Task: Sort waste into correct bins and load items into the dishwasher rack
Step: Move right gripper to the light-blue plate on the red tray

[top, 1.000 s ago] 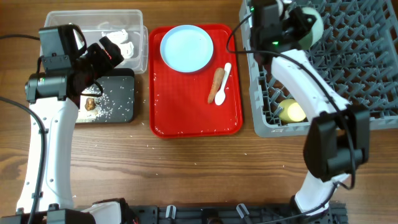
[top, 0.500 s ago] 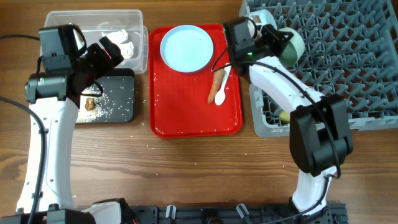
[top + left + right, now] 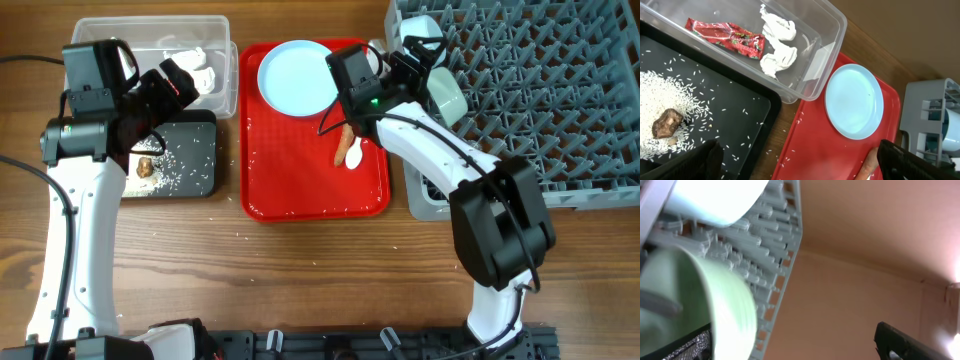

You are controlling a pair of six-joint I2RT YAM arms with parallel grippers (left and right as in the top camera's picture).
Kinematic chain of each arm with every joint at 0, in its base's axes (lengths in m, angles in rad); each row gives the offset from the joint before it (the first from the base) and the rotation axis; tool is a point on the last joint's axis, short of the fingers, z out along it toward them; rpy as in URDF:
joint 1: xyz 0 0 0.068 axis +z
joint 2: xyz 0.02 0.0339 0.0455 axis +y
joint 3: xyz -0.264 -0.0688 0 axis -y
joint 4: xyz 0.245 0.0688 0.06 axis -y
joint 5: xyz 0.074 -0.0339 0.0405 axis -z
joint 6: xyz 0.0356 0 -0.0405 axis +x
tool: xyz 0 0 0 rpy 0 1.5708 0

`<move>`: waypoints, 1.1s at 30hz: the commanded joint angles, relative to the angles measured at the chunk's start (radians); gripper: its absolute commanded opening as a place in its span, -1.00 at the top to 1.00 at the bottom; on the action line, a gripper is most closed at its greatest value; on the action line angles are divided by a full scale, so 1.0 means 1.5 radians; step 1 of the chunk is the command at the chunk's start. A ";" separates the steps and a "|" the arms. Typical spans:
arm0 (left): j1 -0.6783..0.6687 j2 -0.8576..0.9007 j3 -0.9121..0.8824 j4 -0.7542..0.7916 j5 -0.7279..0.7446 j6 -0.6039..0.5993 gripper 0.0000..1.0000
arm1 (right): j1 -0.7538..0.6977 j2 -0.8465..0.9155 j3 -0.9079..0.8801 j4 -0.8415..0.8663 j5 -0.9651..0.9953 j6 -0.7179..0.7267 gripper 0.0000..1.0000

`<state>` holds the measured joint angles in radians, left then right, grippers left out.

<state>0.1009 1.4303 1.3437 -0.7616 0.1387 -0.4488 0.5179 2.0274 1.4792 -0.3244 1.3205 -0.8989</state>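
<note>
Nearest, the carrot [image 3: 346,143] and white spoon [image 3: 357,157] lie untouched on the red tray [image 3: 310,195], the plate [image 3: 298,78] behind them. In the last second the right hand [image 3: 405,62] moved left over the rack [image 3: 560,110], its fingers now spread with nothing between, leaving the green bowl [image 3: 447,97] on the rack's left pegs. That bowl looks loaded; the left hand [image 3: 810,160] hangs open over the black bin [image 3: 195,165] and clear bin [image 3: 150,22].

I saw a wood-grained tabletop [image 3: 300,280], a glossy red plastic tray [image 3: 310,190], a smooth plate [image 3: 298,78], a translucent plastic tub [image 3: 830,25], a glossy black tub [image 3: 740,115], a matt grey plastic rack [image 3: 560,100], a shiny wrapper [image 3: 725,36] and soft crumpled tissue [image 3: 777,45].
</note>
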 commanded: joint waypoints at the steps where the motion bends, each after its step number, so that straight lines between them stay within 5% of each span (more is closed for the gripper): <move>1: 0.003 -0.004 0.003 0.001 -0.006 0.013 -0.99 | 0.018 0.007 -0.001 0.063 -0.018 -0.012 -1.00; 11: 0.003 -0.004 0.003 0.001 -0.006 0.013 -0.99 | 0.023 -0.037 0.033 0.162 -0.139 0.005 -1.00; 16: 0.003 -0.004 0.003 0.001 -0.006 0.013 -1.00 | 0.023 -0.117 0.033 0.142 -0.277 0.248 -1.00; 20: 0.003 -0.004 0.003 0.001 -0.006 0.013 -1.00 | 0.020 -0.180 0.033 0.010 -0.587 0.470 -0.99; 28: 0.003 -0.004 0.003 0.001 -0.006 0.013 -1.00 | 0.011 -0.188 0.032 -0.191 -0.975 0.571 -0.99; 33: 0.003 -0.004 0.003 0.001 -0.006 0.013 -1.00 | -0.020 -0.189 0.032 -0.140 -1.058 0.697 -0.92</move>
<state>0.1009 1.4303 1.3437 -0.7620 0.1387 -0.4488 0.5182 1.7576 1.5192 -0.5907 -0.1307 -0.0116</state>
